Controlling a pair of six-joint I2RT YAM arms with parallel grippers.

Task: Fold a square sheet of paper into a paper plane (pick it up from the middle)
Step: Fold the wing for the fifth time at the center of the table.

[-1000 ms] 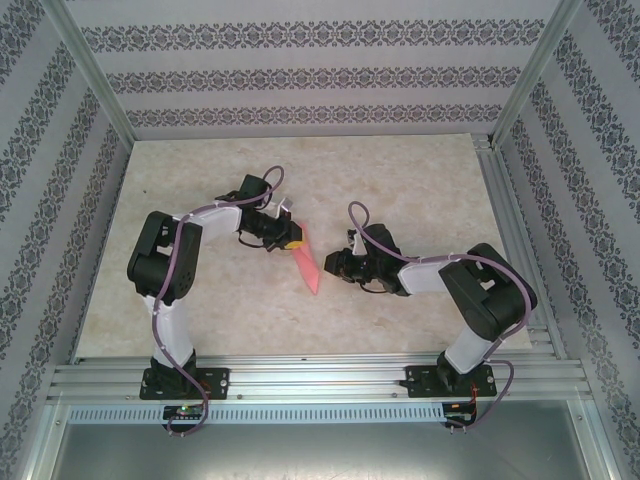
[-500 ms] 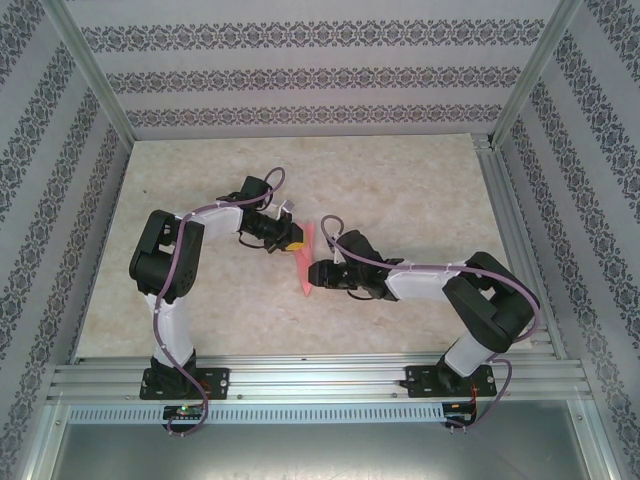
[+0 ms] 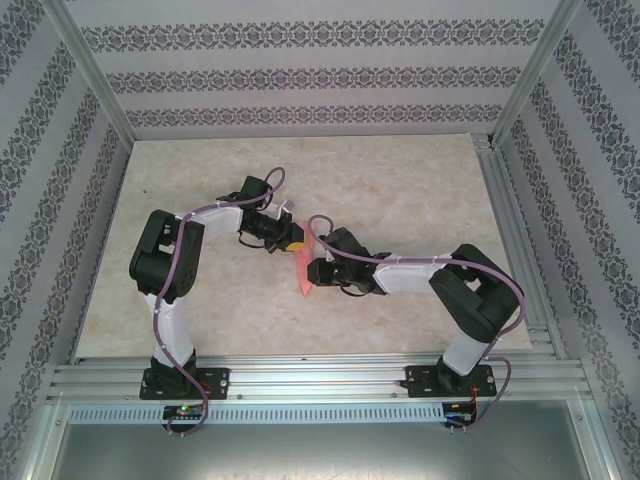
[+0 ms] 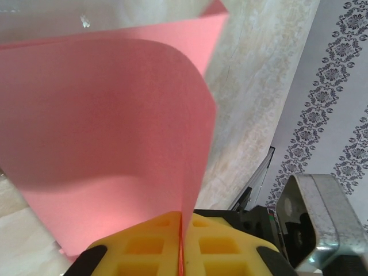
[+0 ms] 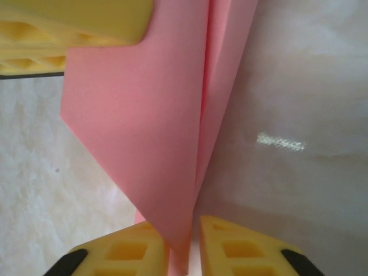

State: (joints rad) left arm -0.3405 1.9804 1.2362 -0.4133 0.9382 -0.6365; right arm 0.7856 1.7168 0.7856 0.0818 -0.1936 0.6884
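The pink-red sheet of paper (image 3: 303, 268) is folded into a narrow pointed strip and hangs above the table's middle. My left gripper (image 3: 297, 241) is shut on its upper end. In the left wrist view the yellow pads (image 4: 144, 247) of the left gripper (image 4: 183, 215) pinch one edge while the paper (image 4: 115, 132) bows away from them. My right gripper (image 3: 312, 272) sits at the lower pointed end. In the right wrist view the paper's tip (image 5: 149, 126) runs between the pads of the right gripper (image 5: 192, 230). Its left pad touches the paper and a thin gap shows beside its right pad (image 5: 241, 247).
A beige marble-patterned table (image 3: 420, 180) lies under both arms, with aluminium frame posts (image 3: 95, 75) and patterned walls around it. The left gripper's yellow finger (image 5: 75, 23) shows at the top left of the right wrist view. Free room lies at the back and right.
My right arm has reached left to the paper's lower tip and its jaws have narrowed around it. The left gripper has kept its hold and hardly moved.
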